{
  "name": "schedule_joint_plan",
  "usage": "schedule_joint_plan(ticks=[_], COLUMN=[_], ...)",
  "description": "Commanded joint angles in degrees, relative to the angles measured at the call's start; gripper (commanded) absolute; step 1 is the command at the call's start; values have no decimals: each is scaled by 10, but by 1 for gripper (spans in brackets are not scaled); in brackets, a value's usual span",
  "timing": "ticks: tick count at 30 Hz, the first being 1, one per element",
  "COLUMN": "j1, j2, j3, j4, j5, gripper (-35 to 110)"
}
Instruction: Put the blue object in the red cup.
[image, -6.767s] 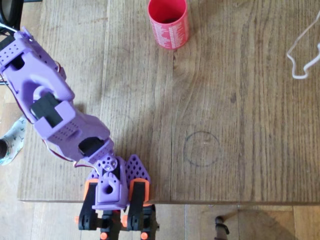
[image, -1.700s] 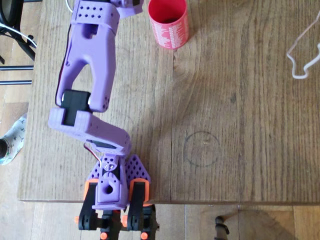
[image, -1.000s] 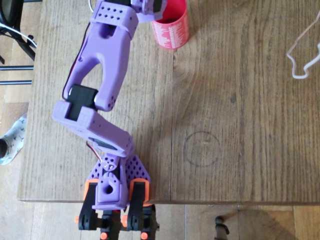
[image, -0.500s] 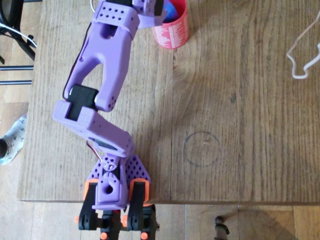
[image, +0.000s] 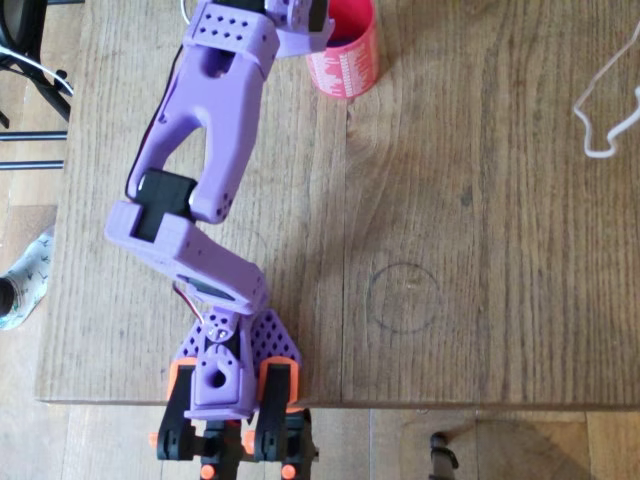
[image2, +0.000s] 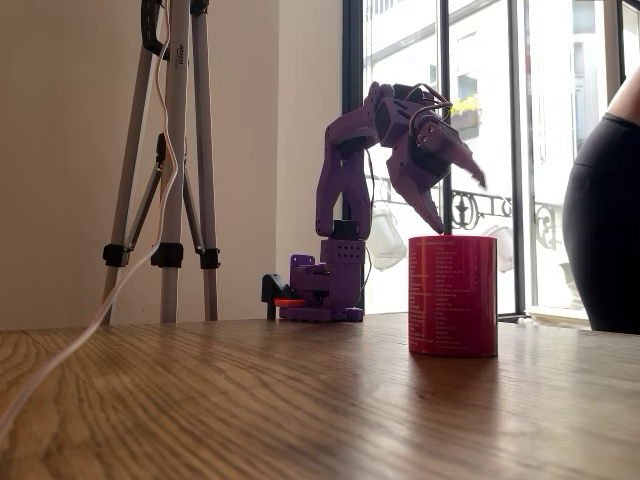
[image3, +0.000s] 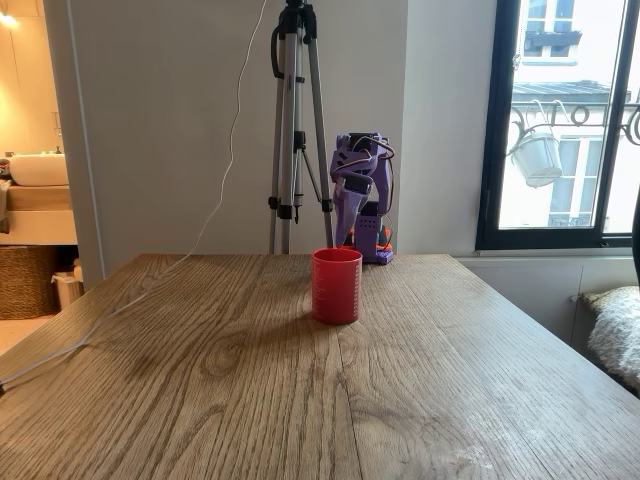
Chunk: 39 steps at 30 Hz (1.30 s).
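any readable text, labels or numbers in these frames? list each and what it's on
Red cup: rows of fine white print on its side, too small and blurred to read in any view.
Tripod: no legible marking.
Arm: none seen.
No other text, brand, number or sign can be read.

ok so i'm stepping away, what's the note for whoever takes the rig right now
Gripper: open, nothing between its fingers, hanging just above the rim of the red cup.
Red cup: upright on the table, in front of the arm's base.
Blue object: cannot be confirmed; in the overhead view the gripper covers part of the cup's mouth and the rest of the inside looks dark.
Done: probably the drop, judging by the open, empty gripper over the cup.
Left: look into the cup to check, then pull the arm back clear of the rim without tipping the cup.
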Motion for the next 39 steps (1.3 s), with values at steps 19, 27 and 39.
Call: schedule_joint_plan(ticks=[19, 27, 39], j1=[-103, -84, -113], j2=[355, 754, 937], j3=[17, 212, 557], j4=[8, 222, 230], j5=[134, 81, 159], gripper=[0, 0, 1])
